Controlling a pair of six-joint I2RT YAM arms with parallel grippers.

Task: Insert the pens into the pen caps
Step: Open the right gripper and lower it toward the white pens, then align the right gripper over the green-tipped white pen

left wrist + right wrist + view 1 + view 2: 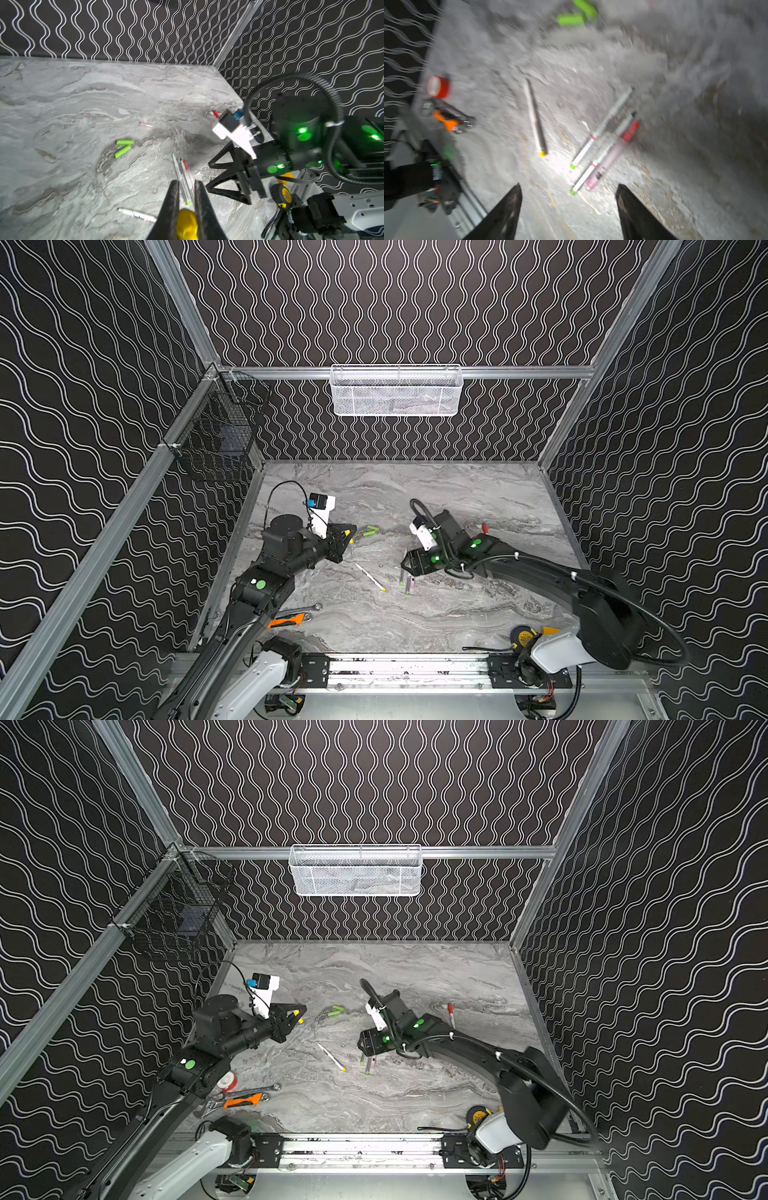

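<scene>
Grey marbled tabletop filled the booth, boxed in by black walls with wavy white lines. Over it the left gripper was pinched almost shut on a yellow pen cap. It held the cap clear of the surface, probably to keep it steady as a socket for a pen brought to it.

The right gripper hung low with its jaws spread wide and nothing between them, which looked like the setup for a pick. Just ahead of its fingertips three pens lay side by side: two green-ended pens and a pink-barrelled pen. The right wrist view was too smeared to tell whether they touched.

The yellow-ended pen, the likely match for the held cap, lay alone off to one side of those jaws. In both top views it sat between the two grippers. Two green pen caps lay close together well beyond the left gripper's tips, not yet needed.
</scene>
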